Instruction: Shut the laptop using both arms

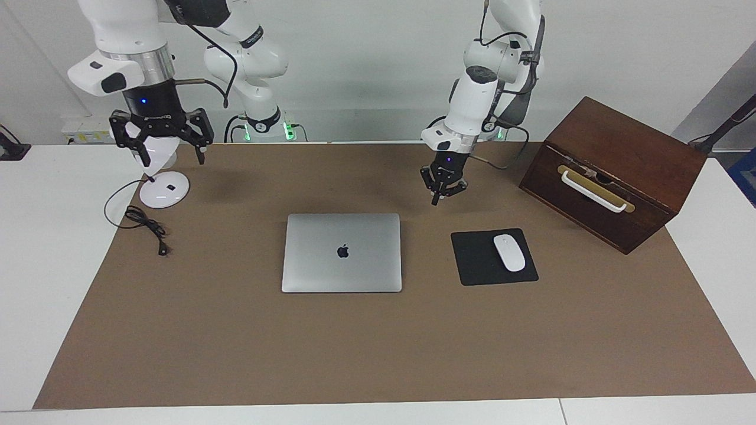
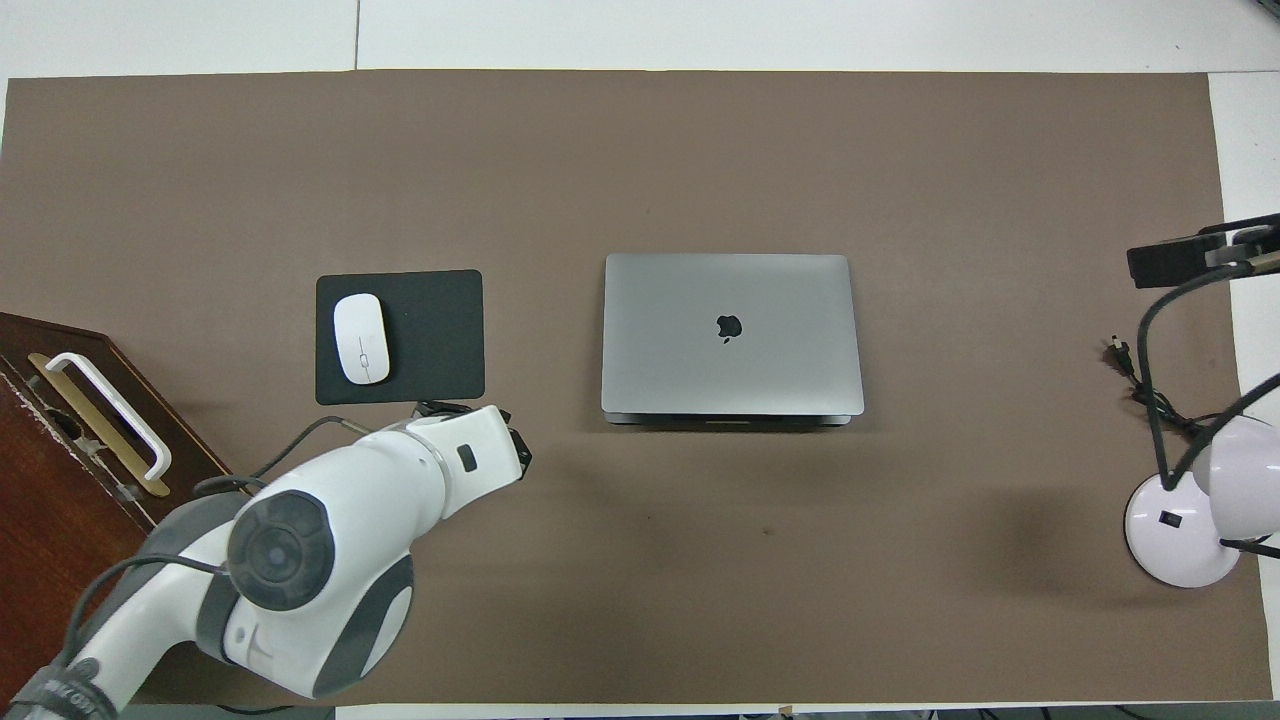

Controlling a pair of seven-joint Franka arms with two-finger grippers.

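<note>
The silver-grey laptop point(image 1: 341, 252) lies shut and flat in the middle of the brown mat, its dark logo facing up point(image 2: 730, 335). My left gripper point(image 1: 436, 199) hangs shut, with nothing in it, over the mat between the laptop and the robots, off the laptop's corner on the mouse pad's side. In the overhead view the wrist hides most of the left gripper point(image 2: 516, 447). My right gripper point(image 1: 172, 159) is raised and open near the mat's edge at the right arm's end of the table, well away from the laptop; the overhead view shows the right gripper point(image 2: 1166, 262) at its edge.
A black mouse pad point(image 1: 472, 260) carrying a white mouse point(image 1: 509, 252) lies beside the laptop toward the left arm's end. A dark wooden box point(image 1: 614, 171) with a white handle stands past it. A white lamp base point(image 1: 164, 190) and its black cable point(image 1: 144, 227) sit at the right arm's end of the table.
</note>
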